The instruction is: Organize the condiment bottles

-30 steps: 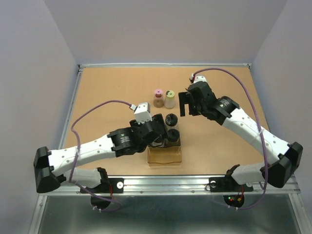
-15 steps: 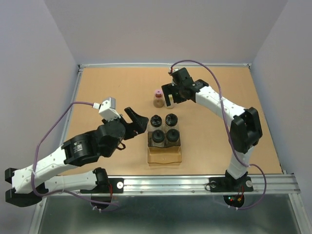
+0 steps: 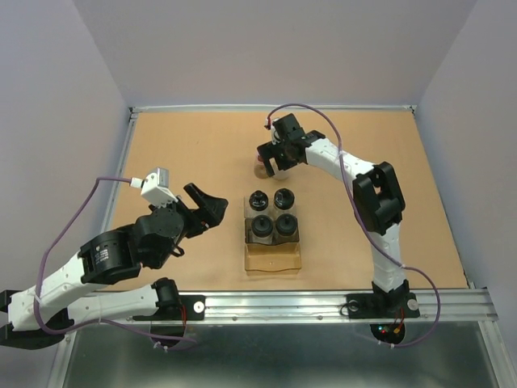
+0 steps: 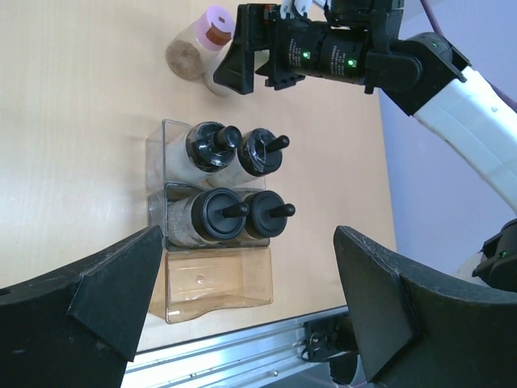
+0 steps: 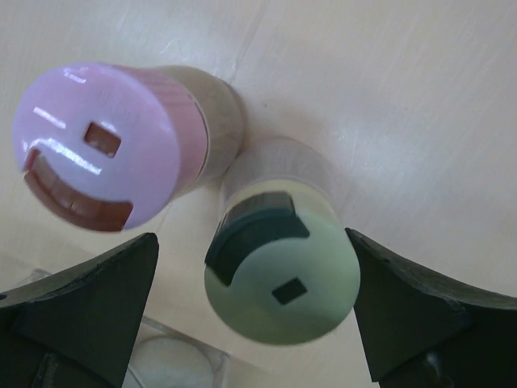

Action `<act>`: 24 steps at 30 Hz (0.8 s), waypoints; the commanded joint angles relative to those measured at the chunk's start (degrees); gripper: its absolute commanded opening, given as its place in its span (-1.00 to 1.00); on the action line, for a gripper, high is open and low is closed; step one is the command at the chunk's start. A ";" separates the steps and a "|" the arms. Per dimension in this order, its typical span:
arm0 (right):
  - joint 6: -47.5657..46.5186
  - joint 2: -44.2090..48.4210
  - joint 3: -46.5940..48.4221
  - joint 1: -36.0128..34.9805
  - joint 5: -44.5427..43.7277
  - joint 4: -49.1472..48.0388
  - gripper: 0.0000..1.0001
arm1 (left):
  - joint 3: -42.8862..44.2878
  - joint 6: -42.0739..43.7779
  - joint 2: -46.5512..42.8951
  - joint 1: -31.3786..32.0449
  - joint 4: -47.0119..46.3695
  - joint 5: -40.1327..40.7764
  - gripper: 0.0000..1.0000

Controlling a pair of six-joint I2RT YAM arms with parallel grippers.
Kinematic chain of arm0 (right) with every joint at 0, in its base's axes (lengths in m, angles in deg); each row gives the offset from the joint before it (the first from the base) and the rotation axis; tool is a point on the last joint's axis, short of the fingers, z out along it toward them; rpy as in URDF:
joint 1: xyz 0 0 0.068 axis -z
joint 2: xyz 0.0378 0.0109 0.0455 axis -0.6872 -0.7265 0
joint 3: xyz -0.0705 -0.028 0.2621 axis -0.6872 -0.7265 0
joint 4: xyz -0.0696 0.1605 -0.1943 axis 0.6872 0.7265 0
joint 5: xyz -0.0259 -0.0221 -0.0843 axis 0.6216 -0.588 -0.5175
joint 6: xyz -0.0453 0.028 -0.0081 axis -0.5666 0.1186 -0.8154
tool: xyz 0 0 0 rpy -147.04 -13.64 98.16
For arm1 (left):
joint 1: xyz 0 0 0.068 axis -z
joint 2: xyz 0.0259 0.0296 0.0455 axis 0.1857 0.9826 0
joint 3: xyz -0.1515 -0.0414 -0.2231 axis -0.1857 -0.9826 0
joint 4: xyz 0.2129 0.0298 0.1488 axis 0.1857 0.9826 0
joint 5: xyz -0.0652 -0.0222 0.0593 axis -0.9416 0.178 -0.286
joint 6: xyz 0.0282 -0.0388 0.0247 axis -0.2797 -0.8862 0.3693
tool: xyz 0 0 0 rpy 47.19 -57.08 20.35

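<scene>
Now that the left gripper [image 3: 212, 207] has drawn back open from the tray [image 4: 212, 284], the right gripper [image 3: 272, 161], jaws apart, straddles the yellow-green-capped bottle [image 5: 283, 293], probably next in.

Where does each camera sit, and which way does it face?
Top external: above, behind the arms, facing down on the table; both arms show.
Left wrist: beside the tray, facing it and the right gripper; own fingers show.
Right wrist: above the pink-capped bottle and yellow-green-capped bottle, facing down; own fingers show.
Wrist views share the pink-capped bottle.
</scene>
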 commanded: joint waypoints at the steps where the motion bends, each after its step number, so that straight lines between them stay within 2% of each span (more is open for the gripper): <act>1: -0.05 -2.05 5.44 0.35 -2.87 -4.42 0.98 | 0.86 -0.41 -0.38 0.04 1.05 2.84 0.98; 3: 1.18 -2.76 6.85 0.78 -3.57 -5.13 0.90 | 0.78 -0.76 -0.64 0.04 1.58 3.19 0.98; 8: 3.20 -4.60 8.34 1.49 -3.66 -5.13 0.32 | 0.60 -0.85 -0.73 0.04 1.50 3.28 0.97; 9: 3.90 -4.34 7.21 1.66 -3.67 -5.13 0.06 | 0.60 -0.59 -0.47 0.13 1.41 3.28 0.97; 11: 4.87 -2.68 5.37 1.84 -3.67 -5.13 -0.20 | 0.60 -0.50 -0.20 0.04 1.06 3.19 0.97; 12: 5.57 -2.06 4.40 2.02 -3.84 -5.13 -0.44 | 0.51 -0.33 0.15 0.04 0.79 3.28 0.97; 15: 6.55 1.62 0.53 2.46 -4.98 -5.13 -0.81 | 0.34 0.46 0.59 0.04 -0.35 3.19 0.97; 16: 7.16 2.94 -1.48 2.63 -5.77 -5.22 -0.99 | 0.34 0.81 0.94 0.13 -0.61 3.10 0.97; 21: 11.45 14.52 -5.97 4.03 -16.64 -5.04 -0.99 | 0.07 2.48 2.34 0.04 -2.81 3.28 0.98; 24: 13.92 21.30 -9.93 4.56 -20.26 -4.26 -0.99 | -0.28 3.54 2.96 -0.04 -4.21 3.54 0.97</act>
